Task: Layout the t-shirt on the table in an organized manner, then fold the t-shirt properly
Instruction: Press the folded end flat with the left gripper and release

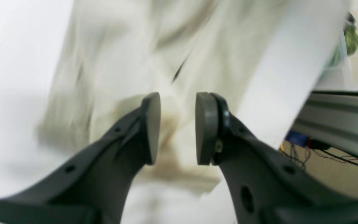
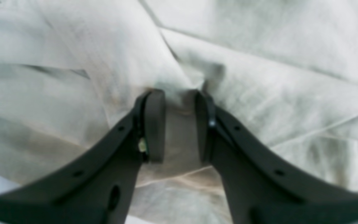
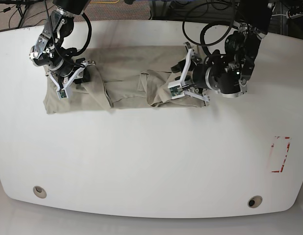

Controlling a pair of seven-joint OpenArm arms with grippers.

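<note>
The beige t-shirt [image 3: 127, 78] lies crumpled in a long band across the far part of the white table [image 3: 151, 161]. My right gripper [image 3: 73, 79] is at the shirt's left end. In the right wrist view it [image 2: 180, 124] is pressed into the t-shirt [image 2: 259, 93], jaws apart, with a ridge of fabric between the pads. My left gripper [image 3: 175, 84] is at the shirt's right end. In the left wrist view it [image 1: 178, 127] is open and empty just above the blurred t-shirt [image 1: 129, 56].
A red-tape rectangle [image 3: 280, 154] marks the table at the right. Two grey grommet holes [image 3: 39, 191] [image 3: 254, 201] sit near the front edge. Cables [image 3: 210, 19] hang behind the far edge. An aluminium rail [image 1: 337, 124] runs beside the table.
</note>
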